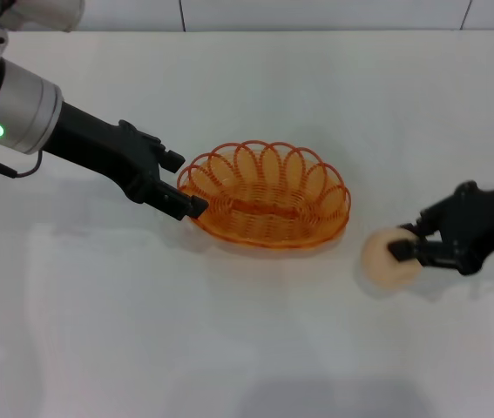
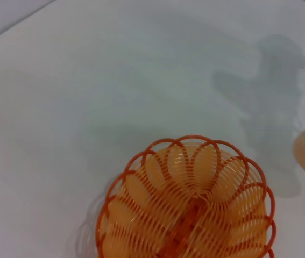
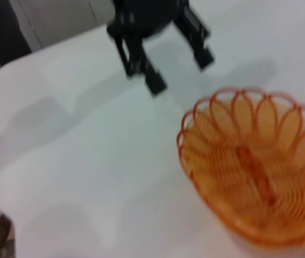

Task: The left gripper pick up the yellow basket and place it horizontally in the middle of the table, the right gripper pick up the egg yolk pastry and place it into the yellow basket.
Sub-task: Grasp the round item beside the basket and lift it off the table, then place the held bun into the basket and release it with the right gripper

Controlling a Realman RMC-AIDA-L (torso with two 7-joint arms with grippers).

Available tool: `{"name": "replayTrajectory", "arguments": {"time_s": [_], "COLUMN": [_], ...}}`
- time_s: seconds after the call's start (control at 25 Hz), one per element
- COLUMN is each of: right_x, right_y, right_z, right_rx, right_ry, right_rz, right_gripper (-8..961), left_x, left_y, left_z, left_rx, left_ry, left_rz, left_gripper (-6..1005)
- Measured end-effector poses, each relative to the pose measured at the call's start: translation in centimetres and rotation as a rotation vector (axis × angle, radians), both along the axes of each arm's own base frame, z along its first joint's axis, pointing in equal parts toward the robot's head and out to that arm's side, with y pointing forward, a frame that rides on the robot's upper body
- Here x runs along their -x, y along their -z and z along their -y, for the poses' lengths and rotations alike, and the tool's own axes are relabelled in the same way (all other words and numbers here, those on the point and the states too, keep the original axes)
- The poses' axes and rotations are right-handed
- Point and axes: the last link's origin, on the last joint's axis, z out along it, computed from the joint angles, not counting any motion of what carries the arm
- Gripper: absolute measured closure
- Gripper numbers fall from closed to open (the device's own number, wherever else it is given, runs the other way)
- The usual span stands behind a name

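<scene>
The left end effector [image 1: 179,183], fingers apart, is sitting beside the placed basket [image 1: 266,196]; the right end effector [image 1: 409,241] is clamping the pastry [image 1: 388,259] for lifting.

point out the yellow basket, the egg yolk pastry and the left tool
yellow basket [image 1: 268,209], head view, on its wire floor at the centre
egg yolk pastry [image 1: 379,259], head view, on its exposed domed top
left tool [image 1: 183,184], head view, midway between its open fingertips

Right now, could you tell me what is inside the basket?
Nothing: the basket shows only its own wire floor in every view. The pastry sits outside it on the table, in the right hand. The left hand is open at the rim.
</scene>
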Motion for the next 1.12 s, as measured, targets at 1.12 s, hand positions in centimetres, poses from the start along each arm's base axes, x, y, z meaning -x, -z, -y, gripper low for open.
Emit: {"name": "replayTrajectory", "arguments": {"time_s": [1.12], "right_x": [7.4], "right_y": [5.5], "right_z": [-6.1], "right_rx": [-0.080], "right_ry": [-0.143], "right_rz": [0.028], "right_gripper": [904], "left_x": [-0.5], "left_y": [0.3], "left_z": [0.4], "left_rx": [0.012], "left_ry": [0.033], "left_rz": [0.036], "left_gripper": [125]}}
